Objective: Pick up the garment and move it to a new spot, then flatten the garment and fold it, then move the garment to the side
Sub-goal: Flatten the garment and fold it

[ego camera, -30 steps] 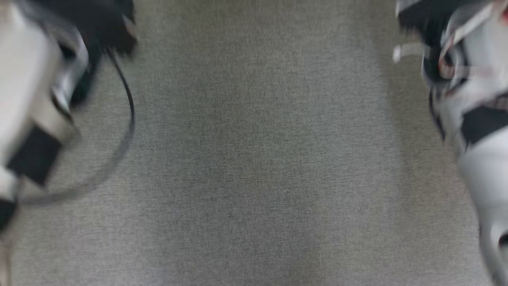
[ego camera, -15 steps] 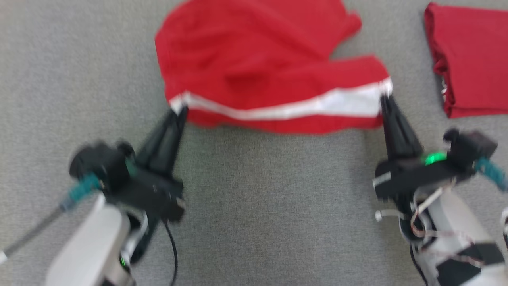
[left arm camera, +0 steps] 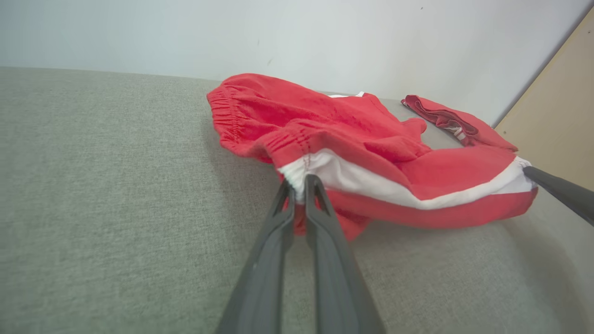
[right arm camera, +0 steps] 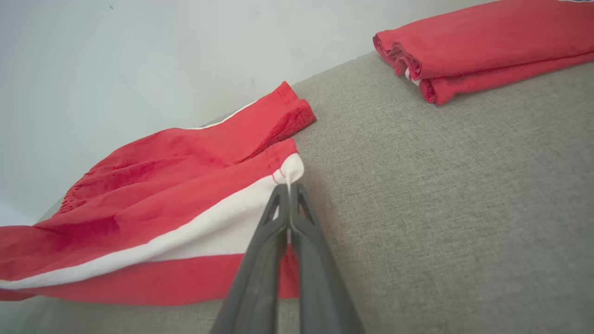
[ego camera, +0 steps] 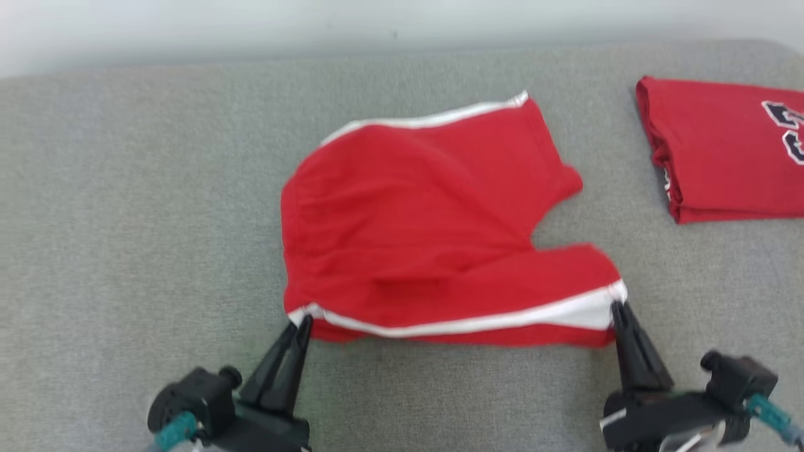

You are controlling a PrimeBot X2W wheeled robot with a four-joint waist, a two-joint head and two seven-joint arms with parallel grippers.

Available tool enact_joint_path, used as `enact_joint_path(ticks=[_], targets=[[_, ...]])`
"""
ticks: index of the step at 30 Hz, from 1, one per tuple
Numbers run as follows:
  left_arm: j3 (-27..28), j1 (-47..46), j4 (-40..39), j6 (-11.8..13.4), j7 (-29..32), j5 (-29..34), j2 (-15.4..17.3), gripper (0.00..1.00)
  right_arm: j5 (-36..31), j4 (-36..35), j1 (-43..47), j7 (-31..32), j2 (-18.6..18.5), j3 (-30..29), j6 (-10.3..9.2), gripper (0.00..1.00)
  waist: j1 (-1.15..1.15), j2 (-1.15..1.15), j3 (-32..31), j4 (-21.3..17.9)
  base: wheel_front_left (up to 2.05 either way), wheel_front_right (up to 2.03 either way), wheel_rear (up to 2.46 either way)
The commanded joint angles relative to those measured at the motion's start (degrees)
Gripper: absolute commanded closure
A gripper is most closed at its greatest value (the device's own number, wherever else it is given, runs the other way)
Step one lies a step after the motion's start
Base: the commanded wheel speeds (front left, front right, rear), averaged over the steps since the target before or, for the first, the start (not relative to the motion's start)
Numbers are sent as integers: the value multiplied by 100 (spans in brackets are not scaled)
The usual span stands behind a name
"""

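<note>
The garment (ego camera: 427, 232) is a pair of red shorts with white side stripes, lying crumpled in the middle of the grey surface (ego camera: 125, 220). My left gripper (ego camera: 304, 321) is shut on the near left corner of the garment (left arm camera: 352, 139), at the waistband end of the white stripe. At the near right corner, my right gripper (ego camera: 618, 307) is shut on the hem of the garment (right arm camera: 153, 195) where the white stripe ends. The near edge hangs lifted between the two grippers, and the far leg rests flat.
A folded red shirt (ego camera: 722, 150) with dark lettering lies at the far right of the grey surface, also seen as the folded red shirt (right arm camera: 482, 41). A pale wall (ego camera: 314, 25) runs behind the far edge. A beige panel (left arm camera: 557, 106) stands to the right.
The head camera has tilted upward from bare grey surface to the garment and wall. Both grippers stay shut on the garment's near corners.
</note>
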Motion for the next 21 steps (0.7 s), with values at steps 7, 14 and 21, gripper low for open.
enact_joint_path(ticks=[7,14,21], targets=[[-34,485,244,-7,-17,119,-204,100,-156,119,458,-24,159,-163,-16,100,2,1,-510,116,0,0,0],[-137,595,416,-3,-18,176,-274,100,-236,258,561,-25,196,-187,-16,100,2,1,-623,133,0,0,0],[-135,596,450,-4,-17,162,-298,100,-242,335,590,-25,232,-210,-16,100,2,1,-646,153,0,0,0]])
